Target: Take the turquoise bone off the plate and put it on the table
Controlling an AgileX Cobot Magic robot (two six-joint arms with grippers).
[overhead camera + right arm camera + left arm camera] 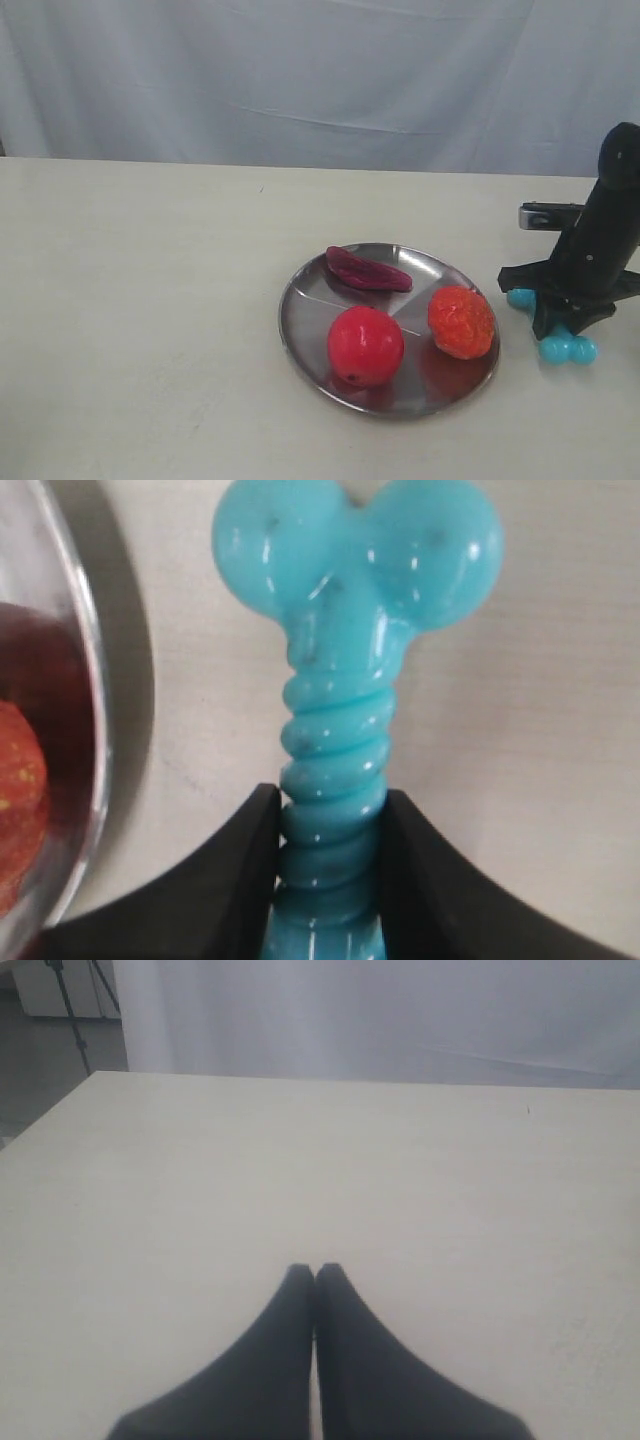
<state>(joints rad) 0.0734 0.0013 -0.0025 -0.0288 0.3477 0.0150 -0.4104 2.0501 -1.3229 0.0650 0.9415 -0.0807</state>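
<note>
The turquoise bone [568, 348] is down at the table [150, 300], just right of the silver plate [420, 268] and outside its rim. My right gripper [560, 322] points down over it, so only the bone's two knobbed ends show in the exterior view. In the right wrist view the black fingers [240, 880] press both sides of the bone's ribbed shaft [340, 740]. This gripper [330, 825] is shut on it, and the plate's rim [88, 680] runs alongside. My left gripper [315, 1272] is shut and empty over bare tabletop.
On the plate lie a red apple [365, 345], an orange bumpy fruit [462, 322] and a dark red elongated piece [366, 270]. A pale blue-grey cloth [300, 70] hangs behind the table. The table's right edge is near the right arm.
</note>
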